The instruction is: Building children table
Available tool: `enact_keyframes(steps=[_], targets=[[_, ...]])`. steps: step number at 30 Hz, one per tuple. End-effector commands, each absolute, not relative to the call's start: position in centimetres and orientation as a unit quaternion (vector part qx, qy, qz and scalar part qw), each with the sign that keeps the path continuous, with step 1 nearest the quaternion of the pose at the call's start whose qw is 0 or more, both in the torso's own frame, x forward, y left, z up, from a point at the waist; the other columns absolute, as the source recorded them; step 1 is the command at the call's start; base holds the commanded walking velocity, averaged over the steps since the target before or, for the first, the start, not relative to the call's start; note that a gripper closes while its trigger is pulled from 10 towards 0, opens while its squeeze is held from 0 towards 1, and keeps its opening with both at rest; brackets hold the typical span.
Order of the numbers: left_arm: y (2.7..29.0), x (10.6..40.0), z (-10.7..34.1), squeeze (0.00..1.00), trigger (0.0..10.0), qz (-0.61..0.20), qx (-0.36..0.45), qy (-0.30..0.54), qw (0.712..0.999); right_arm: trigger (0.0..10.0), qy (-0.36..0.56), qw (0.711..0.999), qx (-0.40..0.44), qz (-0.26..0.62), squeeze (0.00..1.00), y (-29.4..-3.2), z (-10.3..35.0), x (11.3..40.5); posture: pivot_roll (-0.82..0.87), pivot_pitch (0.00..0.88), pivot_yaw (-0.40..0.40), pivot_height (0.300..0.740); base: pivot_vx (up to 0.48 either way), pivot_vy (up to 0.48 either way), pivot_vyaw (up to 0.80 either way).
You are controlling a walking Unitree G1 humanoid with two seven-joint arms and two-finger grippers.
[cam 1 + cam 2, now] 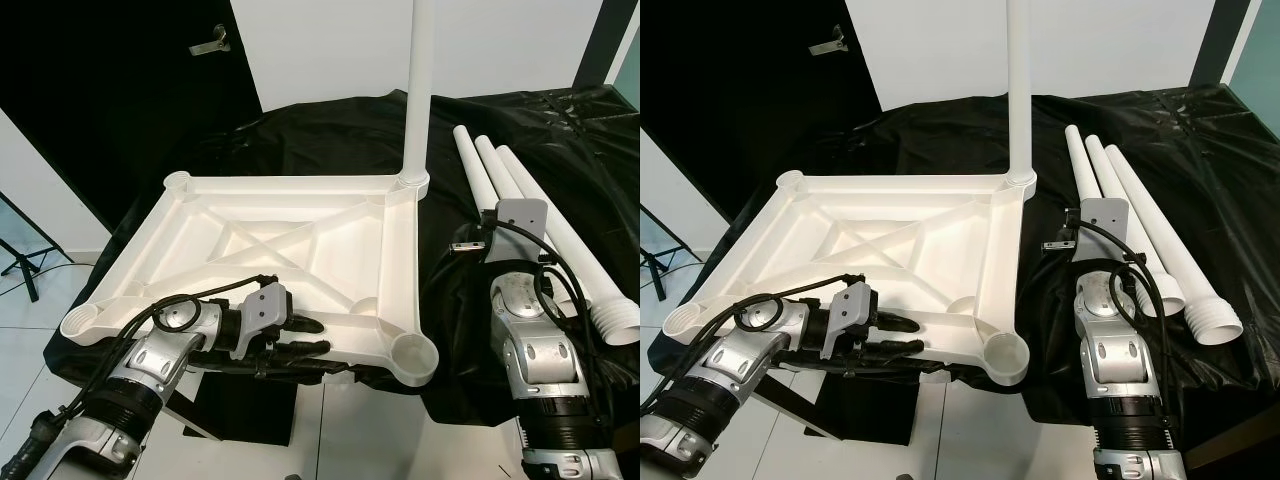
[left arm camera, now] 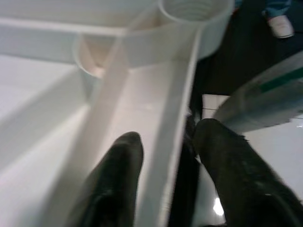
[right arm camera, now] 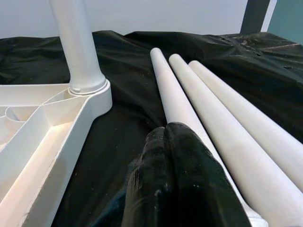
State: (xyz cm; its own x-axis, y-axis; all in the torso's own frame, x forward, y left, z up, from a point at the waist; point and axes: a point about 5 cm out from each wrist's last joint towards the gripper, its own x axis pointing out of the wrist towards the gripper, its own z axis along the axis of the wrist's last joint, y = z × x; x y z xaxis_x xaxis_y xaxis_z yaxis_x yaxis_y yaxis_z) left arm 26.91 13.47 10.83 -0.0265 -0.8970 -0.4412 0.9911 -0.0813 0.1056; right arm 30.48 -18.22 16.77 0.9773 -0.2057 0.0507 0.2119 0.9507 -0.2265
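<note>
1. One leg [image 1: 417, 90] already stands upright in the far right corner socket of the upside-down tabletop [image 1: 270, 235], which lies on the black cloth [image 1: 560, 130]. Three loose legs [image 1: 520, 205] lie side by side on the cloth to its right.
2. Your left gripper [image 1: 305, 335] sits at the tabletop's near edge. In the left wrist view its fingers [image 2: 118, 179] straddle the near rim, one on each side. You have the rim between them, but how firmly they pinch it cannot be told.
3. Your right gripper [image 3: 173, 179] hovers over the nearest loose leg with its fingers pressed together, holding nothing.
4. Watch the tabletop: its near corner socket [image 1: 413, 358] hangs past the table's edge. If your left gripper pulls or lifts carelessly, the whole panel could slide off, and the upright leg would tip with it.
5. Watch the loose legs: they are round and touching. A closed gripper nudging one from above would likely roll all three away across the slack cloth.
6. Spread the right fingers before descending, or they will simply push the leg aside.
</note>
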Motion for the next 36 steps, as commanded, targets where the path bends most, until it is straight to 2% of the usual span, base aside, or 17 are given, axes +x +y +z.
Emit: enact_keyframes(steps=[1, 3, 7, 8, 9, 11, 12, 19, 21, 24, 25, 27, 28, 33, 34, 35, 36], targets=[[14.3, 26.0, 11.3, 0.91, 10.0, -0.770, 0.185, 0.141, 0.593, 10.0, -0.017, 0.989, -0.106, -0.100, 0.00, -17.9, 17.2, 30.6, -0.16, 0.000, 0.120, 0.740, 0.000, 0.000, 0.00], [14.4, 26.1, 11.7, 0.91, 10.0, -0.771, 0.177, 0.135, 0.597, 10.0, -0.016, 0.989, -0.106, -0.100, 0.00, -17.9, 17.1, 30.6, -0.16, 0.000, 0.120, 0.740, 0.000, 0.000, 0.00], [14.7, 26.2, 12.1, 0.82, 10.0, -0.771, 0.182, 0.132, 0.596, 10.0, -0.013, 0.989, -0.107, -0.099, 0.00, -17.9, 17.0, 30.6, -0.15, 0.000, 0.119, 0.740, 0.000, 0.000, 0.00], [14.8, 26.2, 11.7, 0.73, 10.0, -0.770, 0.191, 0.138, 0.593, 10.0, -0.013, 0.989, -0.107, -0.098, 0.00, -17.9, 17.0, 30.6, -0.15, 0.000, 0.119, 0.740, 0.000, 0.000, 0.00], [14.7, 26.2, 11.1, 0.47, 10.0, -0.766, 0.205, 0.145, 0.592, 10.0, -0.013, 0.990, -0.106, -0.097, 0.00, -17.8, 17.1, 30.7, -0.15, 0.000, 0.119, 0.740, 0.000, 0.000, 0.00], [14.6, 26.2, 10.7, 0.47, 10.0, -0.763, 0.215, 0.149, 0.591, 10.0, -0.014, 0.990, -0.106, -0.096, 0.00, -17.7, 17.2, 30.7, -0.15, 0.000, 0.119, 0.740, 0.000, 0.000, 0.00], [14.5, 26.3, 10.3, 0.00, 10.0, -0.759, 0.227, 0.154, 0.591, 10.0, -0.015, 0.990, -0.105, -0.095, 0.00, -17.7, 17.3, 30.8, -0.15, 0.000, 0.120, 0.740, 0.000, 0.000, 0.00], [14.2, 26.4, 8.9, 0.00, 10.0, -0.743, 0.262, 0.194, 0.584, 10.0, -0.017, 0.990, -0.103, -0.094, 0.00, -17.7, 17.4, 30.7, -0.16, 0.000, 0.123, 0.740, 0.000, 0.000, 0.00], [14.4, 26.8, 8.4, 0.00, 10.0, -0.729, 0.282, 0.207, 0.588, 10.0, -0.017, 0.990, -0.102, -0.095, 0.00, -17.8, 17.4, 30.6, -0.16, 0.000, 0.124, 0.740, 0.000, 0.000, 0.00], [14.1, 27.7, 7.8, 0.00, 10.0, -0.703, 0.304, 0.203, 0.610, 10.0, -0.018, 0.990, -0.100, -0.094, 0.00, -17.7, 17.4, 30.6, -0.17, 0.000, 0.126, 0.740, 0.000, 0.000, 0.00], [13.8, 28.0, 7.8, 0.00, 7.0, -0.698, 0.302, 0.195, 0.619, 10.0, -0.018, 0.990, -0.100, -0.094, 0.00, -17.7, 17.4, 30.6, -0.17, 0.000, 0.126, 0.740, 0.000, 0.000, 0.00], [13.8, 28.0, 7.8, 0.00, 7.0, -0.698, 0.302, 0.195, 0.619, 10.0, -0.018, 0.990, -0.100, -0.094, 0.00, -17.7, 17.4, 30.6, -0.17, 0.000, 0.126, 0.740, 0.000, 0.000, 0.00], [13.3, 28.2, 8.0, 0.00, 0.0, -0.700, 0.287, 0.182, 0.629, 10.0, -0.018, 0.991, -0.099, -0.092, 0.00, -17.6, 17.3, 30.6, -0.17, 0.000, 0.126, 0.740, 0.000, 0.000, 0.00], [12.7, 28.4, 8.4, 0.00, 0.0, -0.702, 0.264, 0.165, 0.640, 10.0, -0.017, 0.991, -0.098, -0.089, 0.00, -17.4, 17.2, 30.6, -0.17, 0.000, 0.129, 0.740, 0.000, 0.000, 0.00], [12.6, 28.8, 8.3, 0.00, 2.8, -0.693, 0.274, 0.163, 0.646, 10.0, -0.017, 0.991, -0.099, -0.089, 0.00, -17.5, 17.3, 30.6, -0.17, 0.000, 0.130, 0.740, 0.000, 0.000, 0.00], [12.6, 28.8, 8.3, 0.00, 2.8, -0.693, 0.274, 0.163, 0.646, 10.0, -0.017, 0.991, -0.099, -0.089, 0.00, -17.5, 17.3, 30.6, -0.17, 0.000, 0.130, 0.740, 0.000, 0.000, 0.00], [12.6, 29.0, 8.1, 0.00, 5.5, -0.685, 0.289, 0.165, 0.648, 10.0, -0.018, 0.991, -0.099, -0.089, 0.00, -17.6, 17.3, 30.7, -0.17, 0.000, 0.130, 0.740, 0.000, 0.000, 0.00]])
